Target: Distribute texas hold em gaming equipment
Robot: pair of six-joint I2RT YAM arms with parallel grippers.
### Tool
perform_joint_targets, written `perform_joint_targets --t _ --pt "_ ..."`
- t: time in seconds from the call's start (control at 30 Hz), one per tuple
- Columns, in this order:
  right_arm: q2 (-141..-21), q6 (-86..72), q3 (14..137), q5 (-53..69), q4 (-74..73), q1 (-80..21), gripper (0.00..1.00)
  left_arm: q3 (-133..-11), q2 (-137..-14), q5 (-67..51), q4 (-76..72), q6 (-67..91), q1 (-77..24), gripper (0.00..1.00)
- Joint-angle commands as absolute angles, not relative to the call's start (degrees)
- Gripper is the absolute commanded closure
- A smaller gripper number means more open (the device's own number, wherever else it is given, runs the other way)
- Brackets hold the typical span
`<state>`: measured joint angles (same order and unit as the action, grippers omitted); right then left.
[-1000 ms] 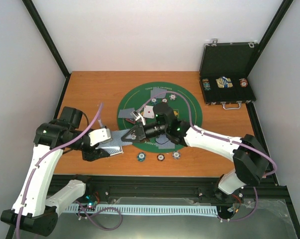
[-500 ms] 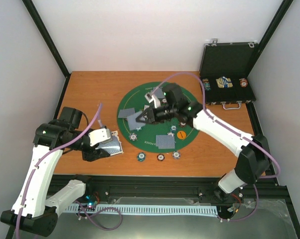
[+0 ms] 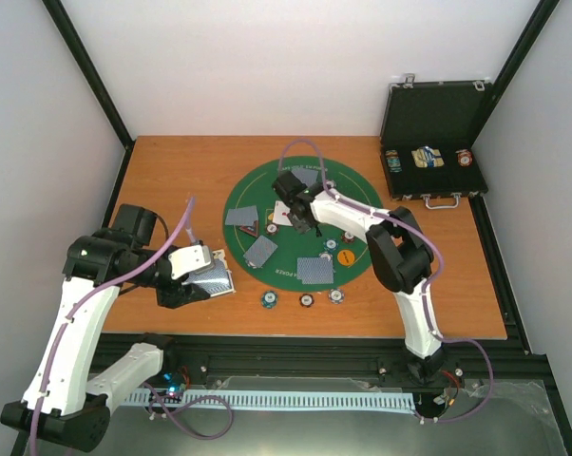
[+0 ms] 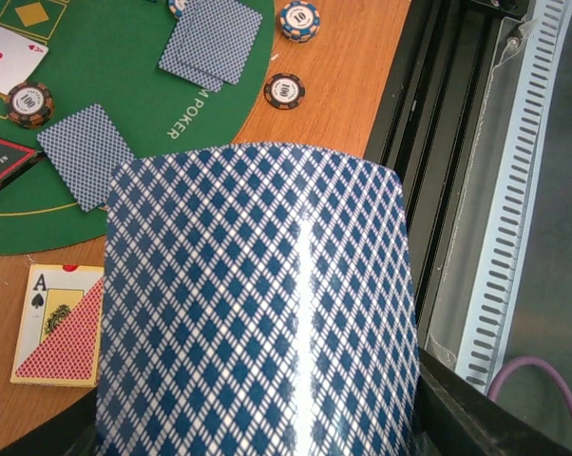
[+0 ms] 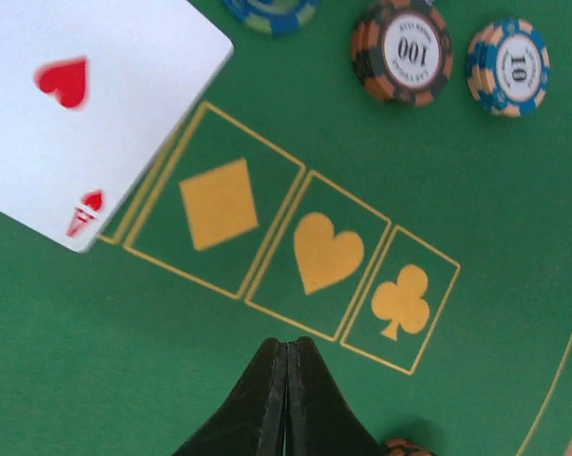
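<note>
While the left end effector [image 3: 199, 283] is clamped on a deck [image 4: 257, 304] of blue diamond-backed cards, the right end effector [image 5: 286, 359] is fully closed with nothing between its fingers.

- Left: the deck is held face down, just off the near-left edge of the green mat [image 3: 357, 204], above the tabletop [image 3: 172, 180]. The deck hides most of the fingers in the left wrist view.
- Right: low over the middle of the mat, tips pointing at the printed diamond, heart and club boxes.
- A face-up heart card [image 5: 77, 104] lies on the mat beside the diamond box.
- A brown chip marked 100 [image 5: 414, 47] and a blue chip marked 10 [image 5: 507, 66] sit just beside each other on the mat.
- Face down on the mat: a single card [image 3: 260, 251], an overlapping pair [image 3: 314, 271], a left card [image 3: 238, 217] and a far card [image 3: 308, 176].
- The triangle marker [image 4: 1, 163], black and red, lies on the mat near the single card.
- The orange disc [image 3: 347, 255] is on the right part of the mat.
- A row of three chips [image 3: 307, 299] sits on bare wood just off the mat's near edge.
- A stray card [image 4: 63, 323] on the wood near the deck shows an ace-of-spades corner and a red pattern. I can't tell whether it's one card or two.
- The black case [image 3: 433, 104] stands open at the far-right corner, close to the right arm's elbow.
</note>
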<state>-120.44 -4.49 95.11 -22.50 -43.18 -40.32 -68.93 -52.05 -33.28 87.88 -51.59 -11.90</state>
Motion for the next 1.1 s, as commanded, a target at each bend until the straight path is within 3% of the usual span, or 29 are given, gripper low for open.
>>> perform_joint_targets --t 0.0,0.13,0.17,0.23,0.27,0.37,0.6,0.8,1.07 --pt "-118.71 -2.49 99.02 -26.73 -44.57 -40.91 0.95 -69.51 -50.96 -34.61 87.46 -51.42 -11.86 0.87" --pt "-116.75 -7.71 99.28 -12.35 -46.15 -40.87 0.86 -68.93 -50.79 -34.73 87.14 -52.0 -11.89 0.87" --pt "-115.94 -8.61 98.58 -8.52 -45.88 -40.83 0.78 -68.88 -50.92 -34.92 87.03 -51.96 -11.88 0.87" --pt "-113.35 -11.41 95.21 0.52 -43.14 -40.0 0.47 -68.9 -51.25 -35.08 87.09 -52.0 -11.87 0.87" --pt "-112.26 -12.51 93.08 6.83 -41.37 -39.28 0.38 -68.91 -51.29 -35.02 87.1 -52.07 -11.87 0.87" --pt "-110.81 -16.15 87.16 21.57 -35.83 -36.51 0.26 -68.82 -51.09 -35.03 87.02 -52.2 -11.87 0.87" --pt "-115.8 -19.05 79.56 40.77 -27.98 -30.34 0.23 -68.61 -50.9 -35.27 87.01 -52.02 -11.88 0.88" --pt "-120.09 -19.27 80.86 46.24 -25.92 -30.05 0.24 -68.37 -50.87 -34.61 87.01 -52.3 -11.87 0.87" --pt "-126.29 -21.15 83.0 49.76 -24.04 -30.55 0.36 -68.25 -51.41 -34.03 86.84 -52.51 -11.87 0.88"
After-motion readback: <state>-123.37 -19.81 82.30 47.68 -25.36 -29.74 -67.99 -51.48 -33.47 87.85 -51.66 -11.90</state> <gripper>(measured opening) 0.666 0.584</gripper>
